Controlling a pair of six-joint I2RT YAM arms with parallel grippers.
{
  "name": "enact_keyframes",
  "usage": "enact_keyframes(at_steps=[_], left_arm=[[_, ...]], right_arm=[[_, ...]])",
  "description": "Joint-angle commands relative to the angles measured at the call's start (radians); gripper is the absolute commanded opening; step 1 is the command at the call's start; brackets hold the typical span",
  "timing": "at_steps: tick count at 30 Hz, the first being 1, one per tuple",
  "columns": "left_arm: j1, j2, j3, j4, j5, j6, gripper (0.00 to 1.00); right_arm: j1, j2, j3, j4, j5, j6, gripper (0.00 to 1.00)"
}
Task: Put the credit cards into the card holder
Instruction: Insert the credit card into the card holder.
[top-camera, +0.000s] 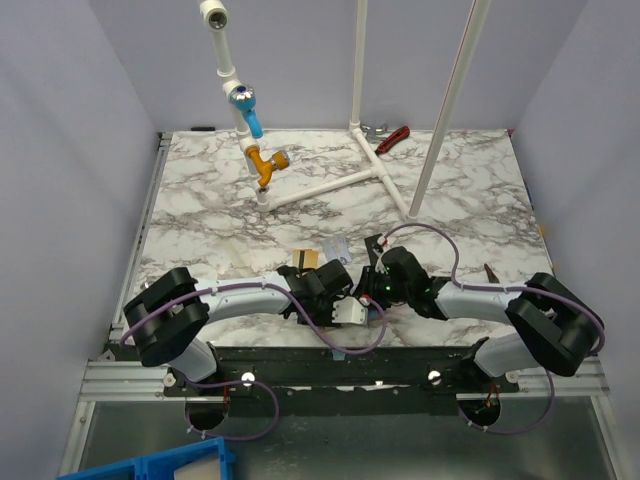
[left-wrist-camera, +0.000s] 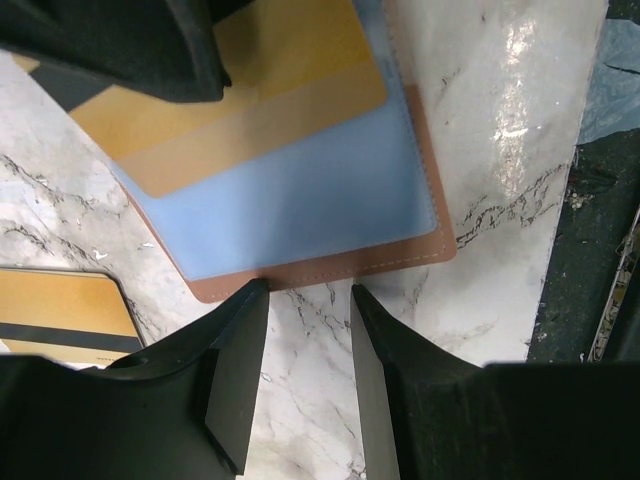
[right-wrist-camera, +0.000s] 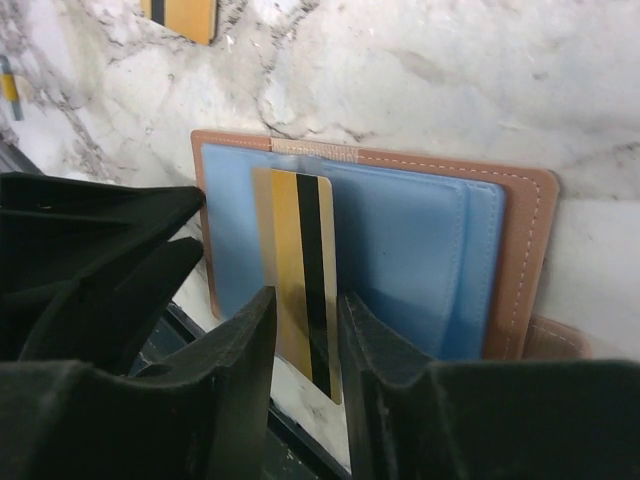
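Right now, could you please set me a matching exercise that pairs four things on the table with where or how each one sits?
Things:
1. card holder
2. striped gold card at the right end effector
3. second gold card
4. red-handled tool

Places or states:
A. at the far edge of the table
B. partly tucked into the blue pocket
C. lying open, tan outside
D. flat on the table, outside the holder

Pairs: 1-C, 2-B, 3-D, 4-A

Robotics lab test cell, marble-patterned table (top-camera: 470, 200), plain grey enclosure walls (top-camera: 60, 150), white pipe frame (top-camera: 330, 186)
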Motion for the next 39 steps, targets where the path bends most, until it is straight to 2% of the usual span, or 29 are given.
enact_keyframes(at_steps=[1,12,21,24,30,39], left_arm=[[0.014,-0.013,-0.030,0.047,0.031,0.004,0.40],[0.017,-0.021,0.003,0.065,0.037,0.008,0.40],[0.017,-0.011,0.000,0.139,0.057,0.018,0.40],[0.018,-0.005,-0.003,0.147,0.058,0.019,0.40],[0.022,-0.045,-0.060,0.166,0.054,0.017,0.40],[0.025,-0.080,-0.055,0.162,0.025,0.026,0.39]], right_arm=[[0.006,-0.047,-0.002,-0.234,0.080,-0.048,0.37],[0.010,-0.048,0.020,-0.274,0.075,-0.057,0.44],[0.097,-0.024,0.062,-0.299,0.129,-0.044,0.50],[0.117,-0.022,0.099,-0.358,0.154,-0.047,0.55],[0.115,-0.103,0.102,-0.444,0.228,-0.043,0.57],[0.079,-0.092,0.139,-0.399,0.079,-0.049,0.56]])
